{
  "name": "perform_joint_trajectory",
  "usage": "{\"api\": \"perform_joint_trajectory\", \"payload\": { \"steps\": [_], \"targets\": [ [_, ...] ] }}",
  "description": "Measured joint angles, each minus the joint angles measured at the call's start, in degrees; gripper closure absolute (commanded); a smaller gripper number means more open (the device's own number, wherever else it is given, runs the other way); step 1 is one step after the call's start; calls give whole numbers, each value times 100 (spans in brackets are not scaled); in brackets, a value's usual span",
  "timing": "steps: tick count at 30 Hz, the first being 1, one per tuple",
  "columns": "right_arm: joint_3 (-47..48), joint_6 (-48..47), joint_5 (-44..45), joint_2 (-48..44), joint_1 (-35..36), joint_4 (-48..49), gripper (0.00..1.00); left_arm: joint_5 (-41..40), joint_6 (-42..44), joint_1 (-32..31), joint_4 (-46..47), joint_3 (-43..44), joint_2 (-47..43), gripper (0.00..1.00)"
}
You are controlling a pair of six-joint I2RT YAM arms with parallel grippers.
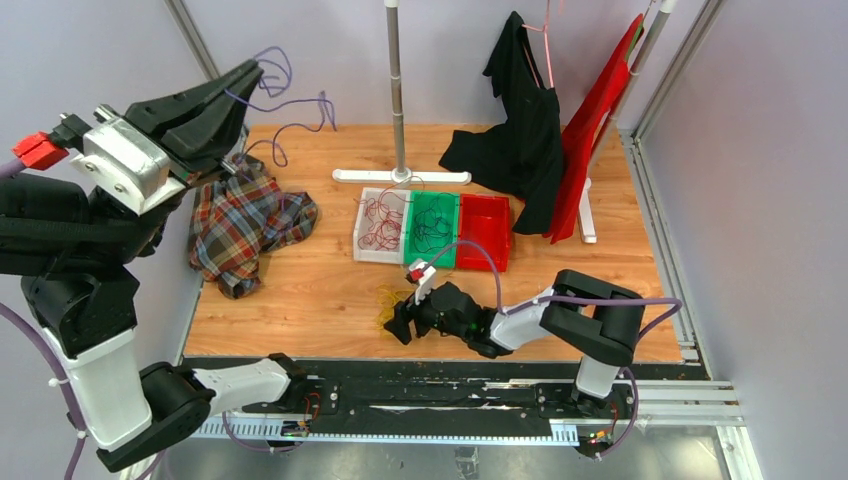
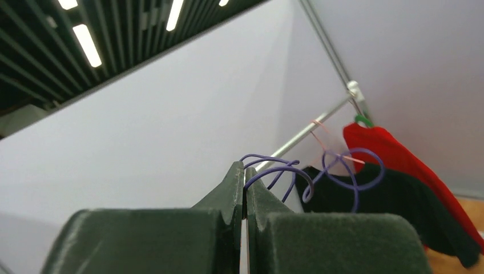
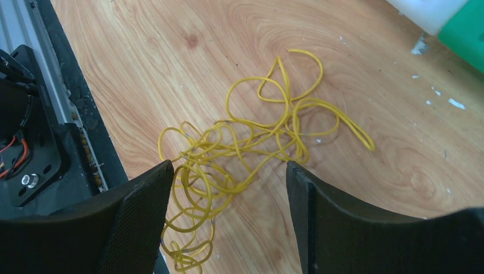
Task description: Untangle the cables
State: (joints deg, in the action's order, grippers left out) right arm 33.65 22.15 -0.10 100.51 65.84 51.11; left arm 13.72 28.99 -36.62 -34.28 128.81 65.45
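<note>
— Right wrist view: where's the yellow cable tangle (image 3: 240, 142)?
— Lower centre of frame, on the wooden tabletop (image 3: 142, 57); my right gripper (image 3: 228, 171) hangs spread wide just over it; the tangle runs toward upper right; that arm's nearest.
— Left?
— My left gripper (image 2: 245, 191) is clenched on a purple cable (image 2: 285, 168), raised high.

Pale grey walls (image 1: 760, 150) boxing in the scene, wood-grain tabletop (image 3: 171, 51) right under the right gripper (image 3: 228, 171), metal stand pole (image 1: 396, 80) well beyond it, strip lights (image 2: 85, 43) glowing in a dark slatted ceiling (image 2: 28, 74) up above the left gripper (image 2: 244, 174)
</note>
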Motion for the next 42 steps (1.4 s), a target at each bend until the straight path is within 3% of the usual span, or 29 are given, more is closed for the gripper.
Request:
{"api": "perform_joint_trajectory", "payload": {
  "steps": [3,7,15,18,24,28,34,37,40,42],
  "targets": [
    [-151,61,59,-55,0,68,27,-251,116,0,575,-293,-66,100],
    [-282,57,101,-647,0,-181,25,-175,302,0,525,-579,-90,100],
    [-216,-87,232,-3307,0,-1025,24,275,225,0,85,-2343,-514,100],
    [0,-332,306,-4044,0,-1683,24,455,68,0,-168,-2944,-603,100],
    [793,-1043,651,-4697,0,-2887,24,737,-271,0,-520,-3333,-505,99],
    [1279,-1532,767,-4597,0,-3338,33,909,-437,0,-581,-3526,-553,96],
    [2280,-1969,498,-3836,-2,-3674,36,997,-577,0,-643,-3604,-535,96],
    [2699,-2124,356,-3528,-2,-3834,42,1040,-614,0,-660,-3604,-518,96],
    [3156,-2321,315,-3228,-7,-4033,57,1064,-684,0,-662,-3606,-511,96],
    [3342,-2457,315,-3117,-39,-4124,76,1073,-717,0,-662,-3630,-514,96]
  ]
}}
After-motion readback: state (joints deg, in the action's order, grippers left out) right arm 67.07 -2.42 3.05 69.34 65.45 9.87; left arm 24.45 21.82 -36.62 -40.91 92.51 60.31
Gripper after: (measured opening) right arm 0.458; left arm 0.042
